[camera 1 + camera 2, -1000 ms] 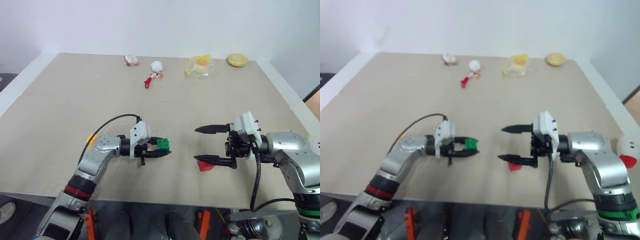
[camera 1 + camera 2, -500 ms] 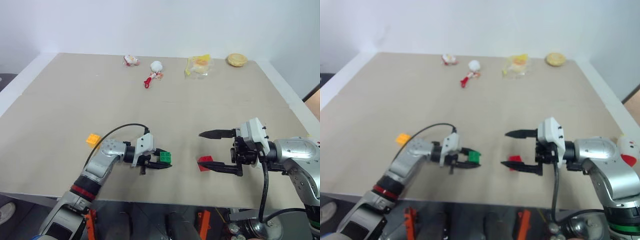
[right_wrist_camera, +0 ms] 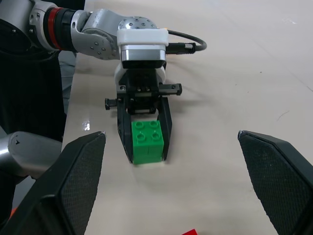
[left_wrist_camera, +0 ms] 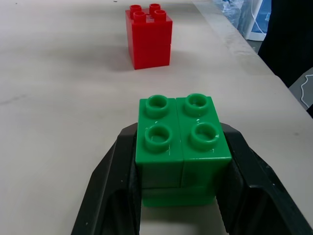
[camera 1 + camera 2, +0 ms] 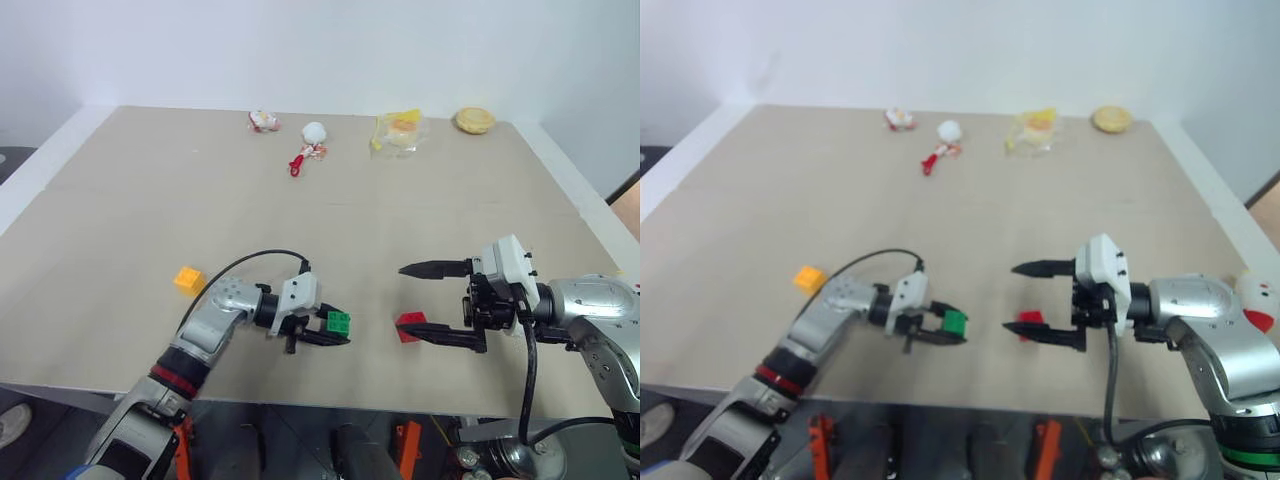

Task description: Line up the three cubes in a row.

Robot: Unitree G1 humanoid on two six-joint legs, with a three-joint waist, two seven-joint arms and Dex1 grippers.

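My left gripper (image 5: 335, 328) is shut on the green cube (image 5: 339, 321) and holds it upright, studs up, low over the table near the front edge. In the left wrist view the green cube (image 4: 181, 142) sits between both black fingers, with the red cube (image 4: 148, 35) standing on the table beyond it. The red cube (image 5: 409, 327) lies a short gap to the right of the green one, at the tip of the nearer finger of my right gripper (image 5: 410, 301). That gripper is open and holds nothing. The orange-yellow cube (image 5: 187, 280) rests alone further left.
Along the far edge lie a red-and-white trinket (image 5: 263, 121), a white-and-red toy (image 5: 310, 141), a yellow packet (image 5: 400, 129) and a round yellow item (image 5: 474, 120). The table's front edge (image 5: 300, 398) runs just below both grippers.
My left gripper has sunk toward the table and shifted right with the green cube, closer to the red one, uncovering the orange-yellow cube. The right gripper has stayed open and hardly moved.
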